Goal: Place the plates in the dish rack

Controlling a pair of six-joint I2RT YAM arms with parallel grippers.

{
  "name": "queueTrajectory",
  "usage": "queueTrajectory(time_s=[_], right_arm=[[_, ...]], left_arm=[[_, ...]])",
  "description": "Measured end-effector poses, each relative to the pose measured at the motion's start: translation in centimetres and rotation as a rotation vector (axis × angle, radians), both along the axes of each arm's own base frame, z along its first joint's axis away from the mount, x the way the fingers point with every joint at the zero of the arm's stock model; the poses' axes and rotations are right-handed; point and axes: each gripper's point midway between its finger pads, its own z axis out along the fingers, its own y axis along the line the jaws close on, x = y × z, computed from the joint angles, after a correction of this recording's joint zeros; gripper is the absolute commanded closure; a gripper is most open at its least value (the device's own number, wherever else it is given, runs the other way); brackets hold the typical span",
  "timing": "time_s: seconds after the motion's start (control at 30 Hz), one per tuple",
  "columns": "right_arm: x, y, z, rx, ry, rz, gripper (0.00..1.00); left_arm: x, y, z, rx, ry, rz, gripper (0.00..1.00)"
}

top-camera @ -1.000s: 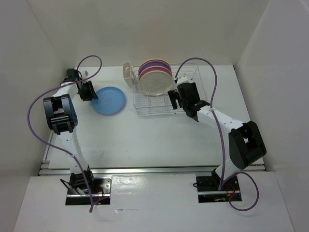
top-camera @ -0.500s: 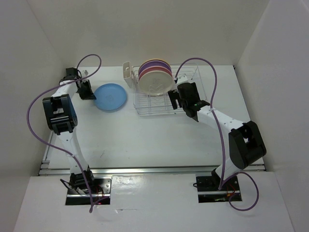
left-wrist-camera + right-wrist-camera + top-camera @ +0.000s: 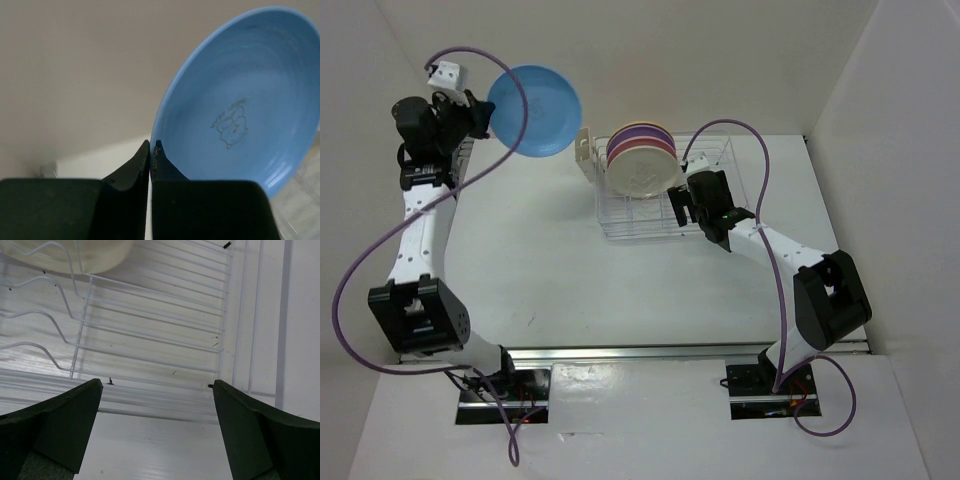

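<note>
Blue plate (image 3: 533,108) lifted, four plates (image 3: 640,162) in rack (image 3: 723,170)

The white table (image 3: 570,270) has pale walls (image 3: 620,60) on three sides and a metal rail (image 3: 620,352) along its 6 o'clock edge. Resting directly on it, toward 1 o'clock from centre, is the wire dish rack (image 3: 640,222), its white cutlery cup (image 3: 585,150) at the 9 o'clock end

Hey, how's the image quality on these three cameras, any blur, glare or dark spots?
Top external: even, soft light, faint shadows, sky blue plate crisp. Left wrist: plate's printed cartoon readable, left gripper a black silhouette. Right wrist: dish rack wires sharp, table washed out, right gripper dark and soft-edged.
</note>
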Motion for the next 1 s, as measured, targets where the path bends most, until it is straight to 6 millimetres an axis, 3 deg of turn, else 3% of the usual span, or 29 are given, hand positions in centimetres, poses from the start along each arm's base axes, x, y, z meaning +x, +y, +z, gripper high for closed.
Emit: queueTrajectory(time_s=[0.07,0.13,0.2,0.27,0.33,0.4,0.47,0.67,0.8,1.0], right_arm=[[0.0,0.0,0.0,0.0,0.0,0.0,0.0],[0.0,0.0,0.0,0.0,0.001,0.0,0.0],[0.0,0.0,0.0,0.0,0.001,0.0,0.0],[0.0,0.0,0.0,0.0,0.001,0.0,0.0],[0.0,0.0,0.0,-0.001,0.0,-0.001,0.0],[0.0,0.0,0.0,-0.002,0.0,-0.002,0.0],[0.0,-0.1,0.0,-0.003,0.0,-0.003,0.0],[0.0,-0.3,0.1,-0.009,-0.004,-0.015,0.0],[-0.1,-0.6,0.7,-0.012,-0.017,-0.026,0.0],[-0.5,-1.3,1.5,-0.016,-0.04,-0.043,0.0]], left_arm=[[-1.3,-3.7,3.8,0.092,-0.18,-0.044,1.0],[-2.2,-9.2,5.7,0.2,-0.359,-0.098,1.0],[-3.1,-14.2,5.0,0.264,-0.47,-0.14,1.0],[-3.3,-18.3,2.0,0.315,-0.512,-0.191,1.0],[-2.3,-19.2,-1.2,0.371,-0.5,-0.174,1.0],[-1.3,-18.5,-3.9,0.42,-0.48,-0.131,1.0],[-0.7,-17.6,-5.4,0.449,-0.48,-0.086,1.0],[-0.3,-17.1,-4.5,0.471,-0.562,-0.019,1.0],[-0.3,-18.9,-4.3,0.473,-0.601,-0.038,1.0],[0.1,-21.6,-6.4,0.494,-0.586,-0.084,1.0]])
